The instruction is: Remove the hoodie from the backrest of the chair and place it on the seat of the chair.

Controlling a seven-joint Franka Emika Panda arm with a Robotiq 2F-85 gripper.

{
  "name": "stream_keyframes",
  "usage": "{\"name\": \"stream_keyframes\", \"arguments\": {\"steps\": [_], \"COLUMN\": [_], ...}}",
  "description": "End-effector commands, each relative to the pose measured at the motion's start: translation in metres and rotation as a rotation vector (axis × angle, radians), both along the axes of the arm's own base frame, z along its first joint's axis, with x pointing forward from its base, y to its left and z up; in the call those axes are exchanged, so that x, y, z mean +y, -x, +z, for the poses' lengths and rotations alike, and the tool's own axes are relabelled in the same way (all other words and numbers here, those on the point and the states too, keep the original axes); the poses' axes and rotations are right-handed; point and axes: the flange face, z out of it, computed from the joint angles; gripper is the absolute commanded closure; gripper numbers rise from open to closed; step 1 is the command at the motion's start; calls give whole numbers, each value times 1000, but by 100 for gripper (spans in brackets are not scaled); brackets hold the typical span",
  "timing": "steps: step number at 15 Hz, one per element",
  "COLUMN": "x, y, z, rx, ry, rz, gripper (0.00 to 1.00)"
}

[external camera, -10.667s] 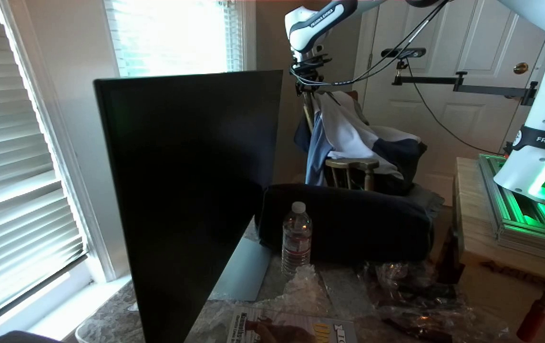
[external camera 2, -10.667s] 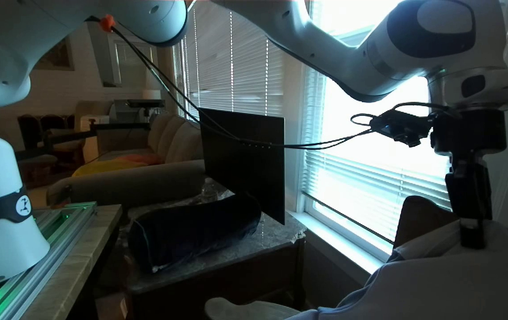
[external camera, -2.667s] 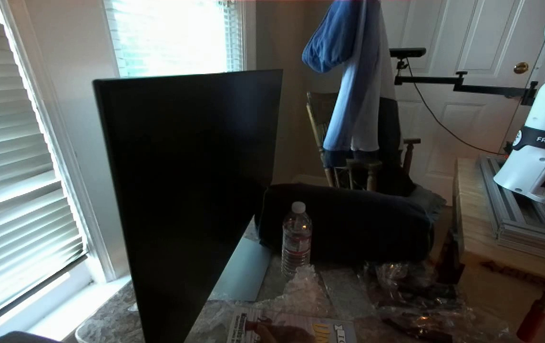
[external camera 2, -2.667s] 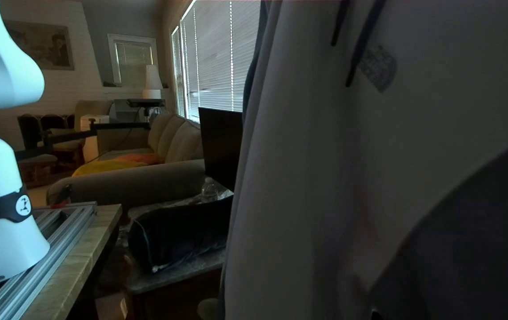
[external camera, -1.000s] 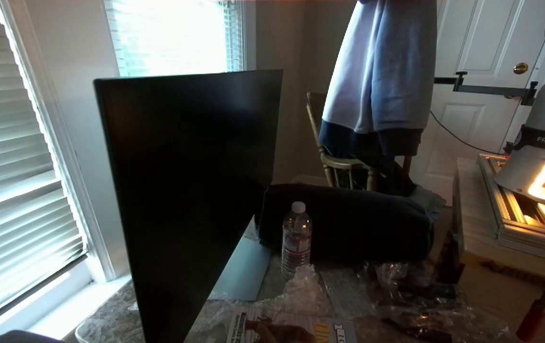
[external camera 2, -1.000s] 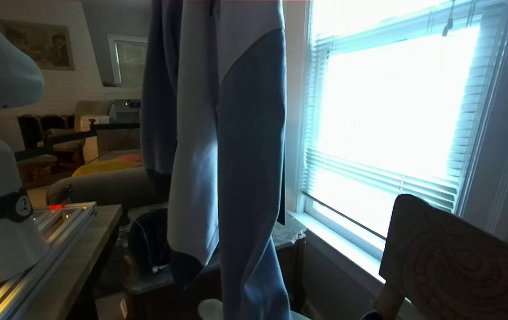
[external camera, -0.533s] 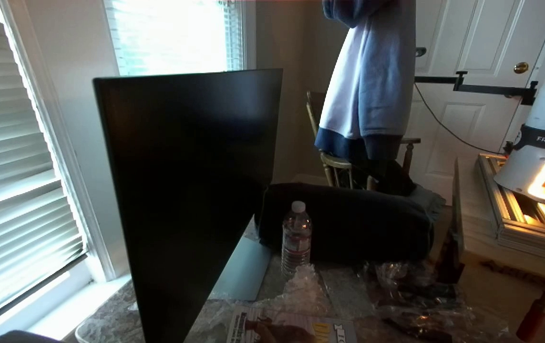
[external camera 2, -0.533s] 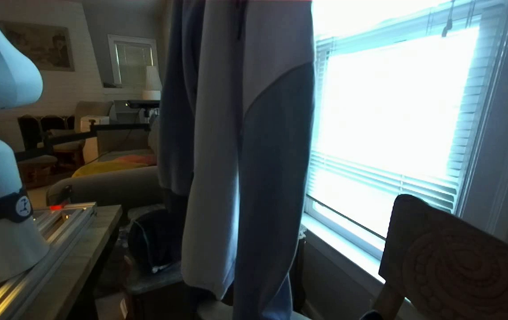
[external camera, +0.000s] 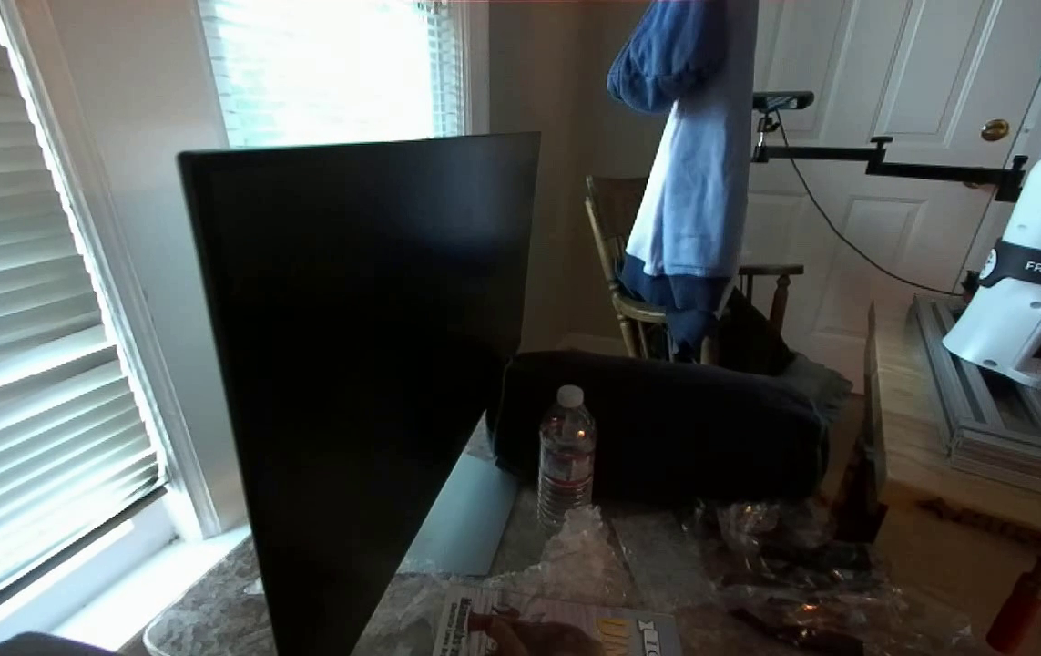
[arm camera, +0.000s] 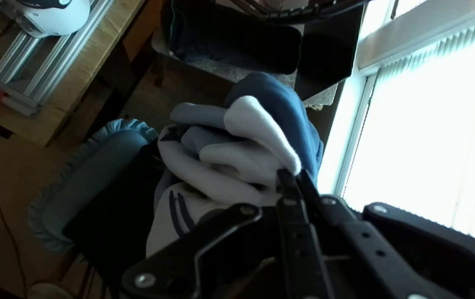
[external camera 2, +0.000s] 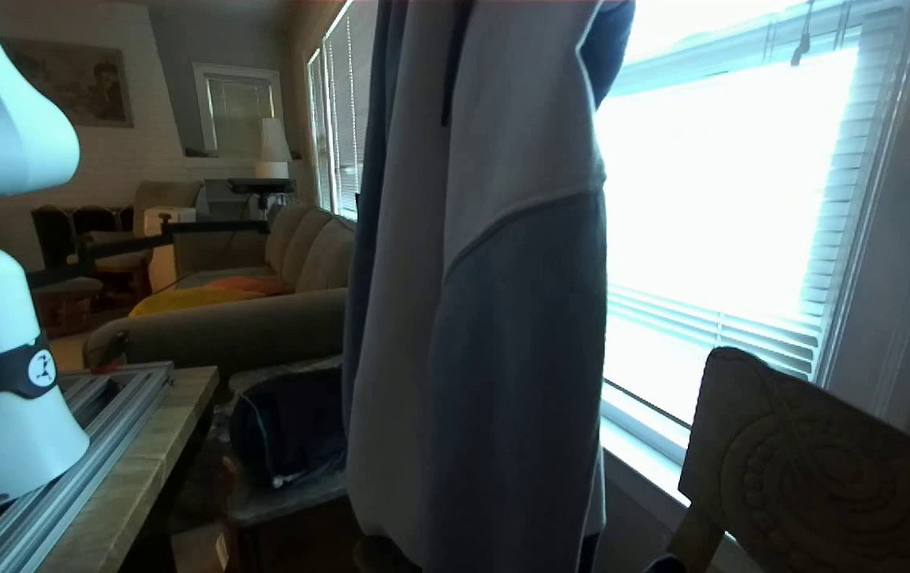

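Note:
The hoodie (external camera: 698,182), blue and white with dark navy parts, hangs full length in both exterior views (external camera 2: 502,334). My gripper (arm camera: 296,172) is shut on a white fold of the hoodie (arm camera: 237,160) in the wrist view; it is above the frame in both exterior views. The chair (external camera: 780,296) stands behind and below the hoodie. Its backrest (external camera 2: 813,469) is bare, with a carved top panel, and apart from the hoodie. The seat is mostly hidden; a black surface (arm camera: 112,220) shows beside the hoodie. I cannot tell whether the hem touches the seat.
A large black panel (external camera: 365,364) and a dark rounded cushion (external camera: 657,428) stand on the near table with a water bottle (external camera: 566,456). A blue ruffled cushion (arm camera: 96,178) lies beside the black surface. A bright window (external camera 2: 725,199) is beside the chair.
Earlier the hoodie lay draped over the backrest with my gripper at it; now it hangs lifted off. In the last second it has swung towards the backrest and turned, its hem lower.

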Motion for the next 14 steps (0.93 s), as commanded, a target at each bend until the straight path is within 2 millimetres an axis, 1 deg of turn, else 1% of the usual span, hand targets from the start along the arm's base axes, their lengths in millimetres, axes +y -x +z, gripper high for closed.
{"name": "stream_keyframes", "arguments": {"steps": [1, 5, 6, 8, 9, 10, 12, 14], "x": [-25, -58, -67, -77, -80, -79, -71, -58], "y": [3, 9, 7, 3, -1, -9, -29, -50], "z": [0, -8, -11, -15, -17, -20, -25, -29], "rx": [0, 17, 19, 24, 20, 22, 10, 5], "ry": [-50, -97, -100, -80, -62, -38, 41, 143], "rz": [-128, -248, -274, -324, -344, -355, -368, -375], "gripper": [99, 99, 99, 99, 99, 99, 99, 99]}}
